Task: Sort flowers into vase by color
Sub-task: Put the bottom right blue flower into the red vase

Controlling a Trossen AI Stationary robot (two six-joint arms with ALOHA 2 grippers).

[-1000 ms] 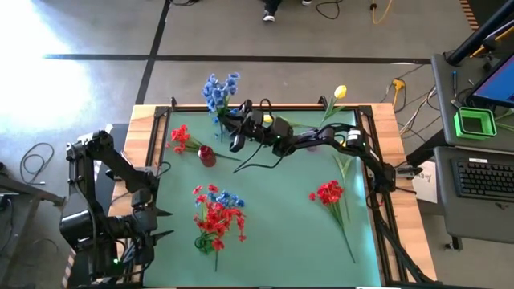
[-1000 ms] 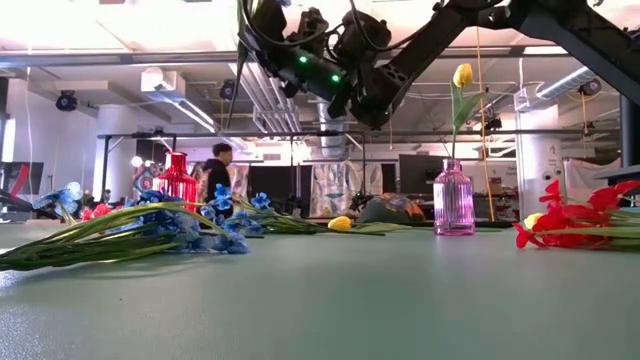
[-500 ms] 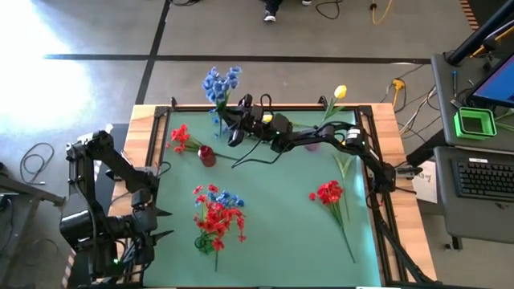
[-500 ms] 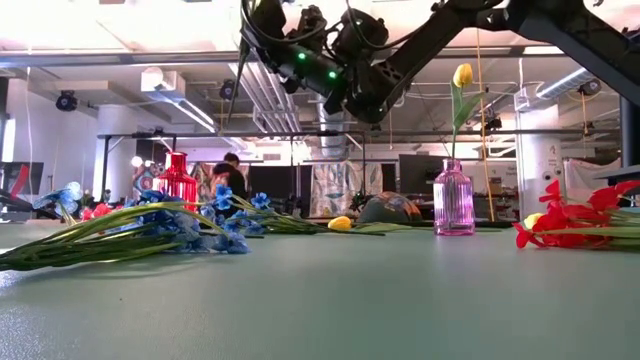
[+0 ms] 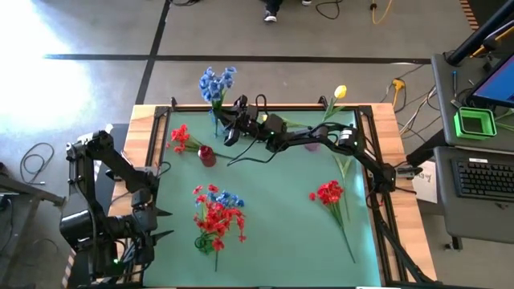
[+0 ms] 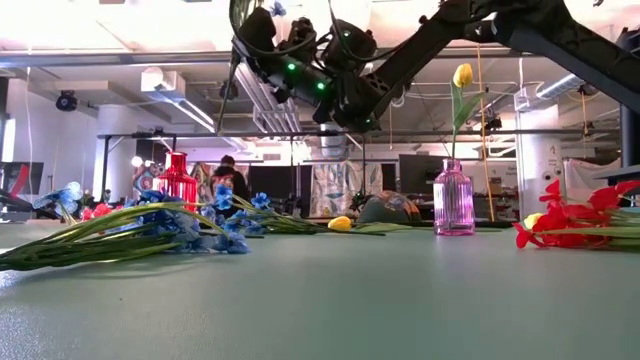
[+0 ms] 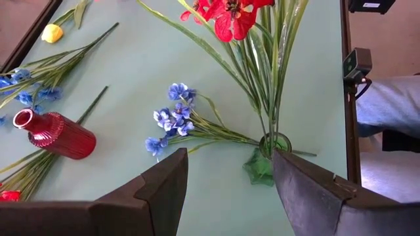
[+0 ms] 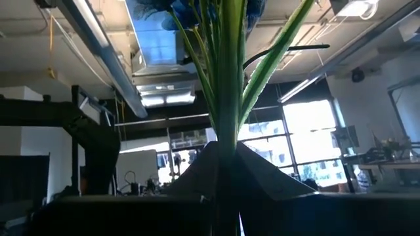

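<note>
Right end effector (image 5: 228,122) is reaching across the far side of the counter (image 5: 273,225) toward about eleven o'clock, its fingers pressed onto the green stems of a blue flower bunch (image 5: 214,83), which it is holding upright above the surface with the blooms sticking out past the counter's far edge; the right wrist view is showing those stems (image 8: 226,98) rising straight out from between the dark fingers. Left end effector (image 5: 143,229) is waiting at the counter's near-left corner, about seven o'clock, with its fingers spread, as the left wrist view is showing. A red vase (image 5: 206,155) is standing upright at about ten o'clock, with a red flower (image 5: 180,136) just beside it. A pink vase (image 6: 453,200) is standing upright near the far edge at about one o'clock, carrying a yellow tulip (image 5: 340,91). Near the centre, toward six o'clock, a bunch of red flowers (image 5: 217,221) is standing in a green vase, with a few blue blooms (image 5: 231,197) lying beside it. Another red flower (image 5: 328,193) is lying at about three o'clock, its long stem running toward the near edge. In the low view a loose yellow bud (image 6: 340,223) is resting on the counter, and a person (image 6: 232,180) is showing in the room behind.
</note>
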